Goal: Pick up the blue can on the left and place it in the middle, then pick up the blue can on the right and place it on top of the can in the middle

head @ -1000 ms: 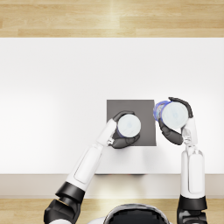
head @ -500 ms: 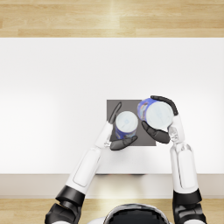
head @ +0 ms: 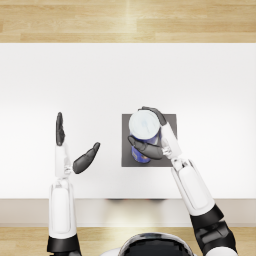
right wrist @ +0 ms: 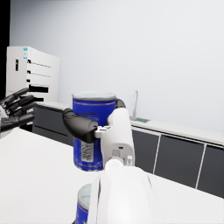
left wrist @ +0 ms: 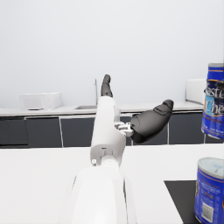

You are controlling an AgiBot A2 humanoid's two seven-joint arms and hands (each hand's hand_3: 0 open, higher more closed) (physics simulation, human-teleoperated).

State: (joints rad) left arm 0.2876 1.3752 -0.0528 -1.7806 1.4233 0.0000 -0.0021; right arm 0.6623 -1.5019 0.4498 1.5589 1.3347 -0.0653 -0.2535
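Observation:
My right hand (head: 165, 137) grips a blue can (head: 145, 125) by its side and holds it upright in the air over the dark mat (head: 170, 121). In the left wrist view this held can (left wrist: 215, 105) hangs just above a second blue can (left wrist: 212, 188), which stands on the mat (left wrist: 183, 197); a small gap shows between them. The right wrist view shows my right hand (right wrist: 94, 127) around the held can (right wrist: 93, 131), with the lower can (right wrist: 85, 203) under it. My left hand (head: 64, 152) is open over the white table, well left of the mat, holding nothing (left wrist: 127, 118).
The white table (head: 128, 75) stretches wide around the mat, with its near edge close to me. A wooden floor strip (head: 128, 20) lies beyond the far edge. Counters and cabinets stand in the background of the wrist views.
My right hand has carried its can leftward from the mat's right edge to over the middle can. My left hand has let go of the middle can, drawn back left and opened.

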